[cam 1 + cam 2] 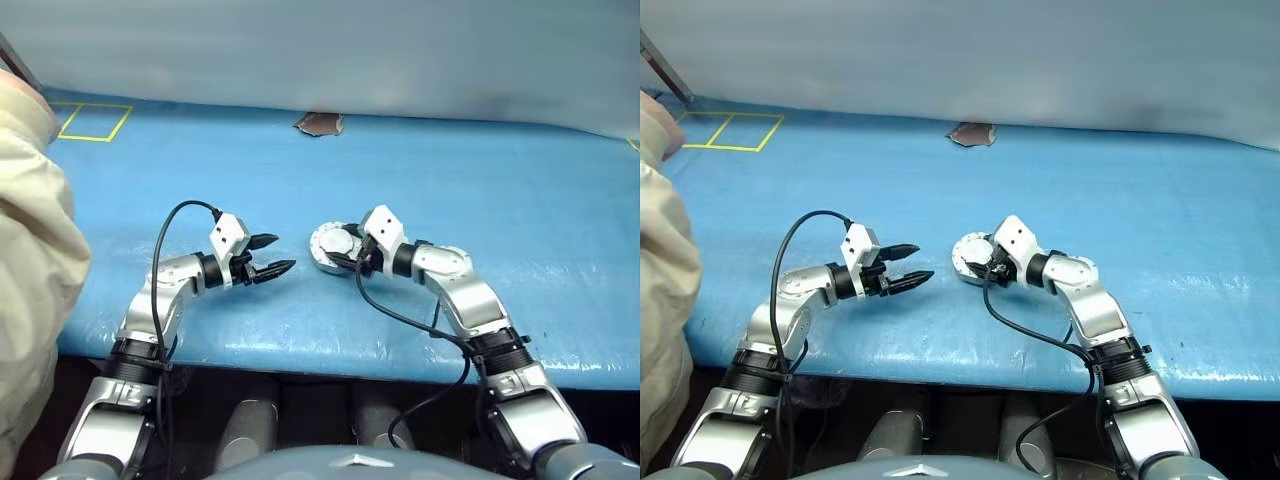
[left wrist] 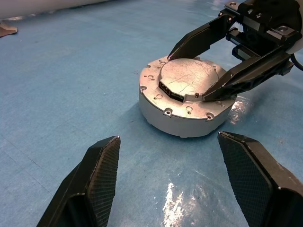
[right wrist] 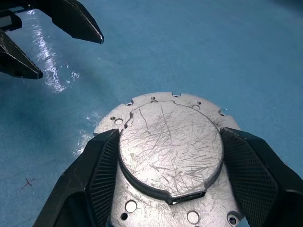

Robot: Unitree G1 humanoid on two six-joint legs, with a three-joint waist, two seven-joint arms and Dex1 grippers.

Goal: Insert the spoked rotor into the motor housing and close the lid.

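Both my pincers are spread: my right gripper (image 3: 166, 175) straddles the closed lid (image 3: 170, 149) atop the motor housing (image 2: 182, 116); my left gripper (image 1: 274, 256) hangs empty nearby.

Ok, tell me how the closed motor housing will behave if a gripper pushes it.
The motor housing looks like solid metal, so probably stiff and heavy for its size. Squat and flat-based, it should slide, not tip. The blue table cover looks glossy, so it may skid easily.
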